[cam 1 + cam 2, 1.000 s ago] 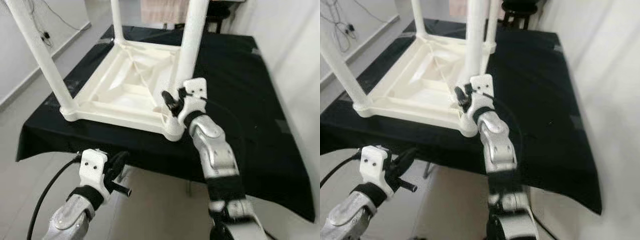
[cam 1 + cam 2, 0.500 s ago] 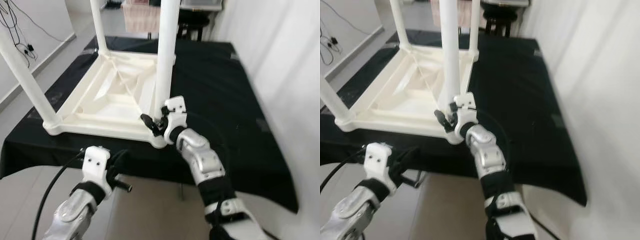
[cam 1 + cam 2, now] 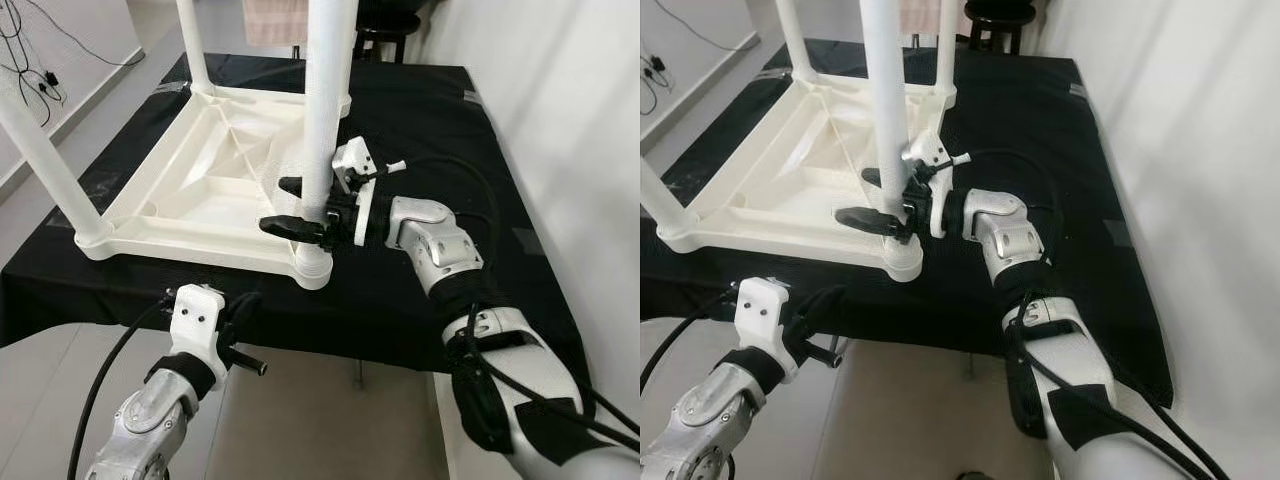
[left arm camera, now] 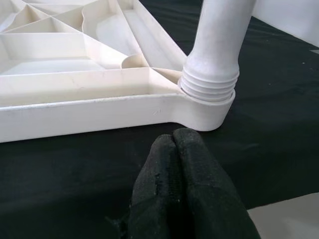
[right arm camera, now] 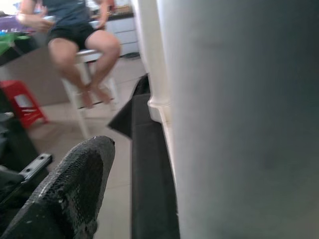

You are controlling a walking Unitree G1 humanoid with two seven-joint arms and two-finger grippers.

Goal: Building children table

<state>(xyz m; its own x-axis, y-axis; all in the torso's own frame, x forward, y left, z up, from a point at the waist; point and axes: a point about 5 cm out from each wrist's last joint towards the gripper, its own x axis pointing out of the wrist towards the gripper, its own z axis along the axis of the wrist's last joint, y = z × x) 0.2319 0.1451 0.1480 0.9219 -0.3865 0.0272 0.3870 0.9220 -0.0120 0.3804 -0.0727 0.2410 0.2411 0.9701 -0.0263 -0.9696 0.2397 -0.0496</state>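
Plastic children's table, white, moulded (image 3: 215, 185), lay upside down on the black cloth-covered tabletop (image 3: 440, 120), ribbed underside up, round tubular legs pointing upward. Near-corner white leg (image 3: 325, 110) sat in its corner socket (image 3: 312, 268), threaded collar showing above the rim in the left wrist view.

Right gripper (image 3: 295, 207) reached in from the side, fingers spread on either side of that leg low on the tube. Contact could not be confirmed, so no grip was assumed. Left gripper (image 3: 240, 335) hung below the tabletop's front edge, fingers (image 4: 182, 174) pressed together on nothing, pointing at the same corner.

Risk, as judged:
- Smooth, glossy tube against narrow black fingers: a twist could slip rather than turn the thread.
- Collar threads exposed, so the leg was probably not fully seated; a sideways push might cross-thread or tilt it.
- Light hollow plastic on loose cloth: torque could slide the whole frame towards the front edge, with nothing bracing it.

A person sat on a stool (image 5: 87, 55) well behind.
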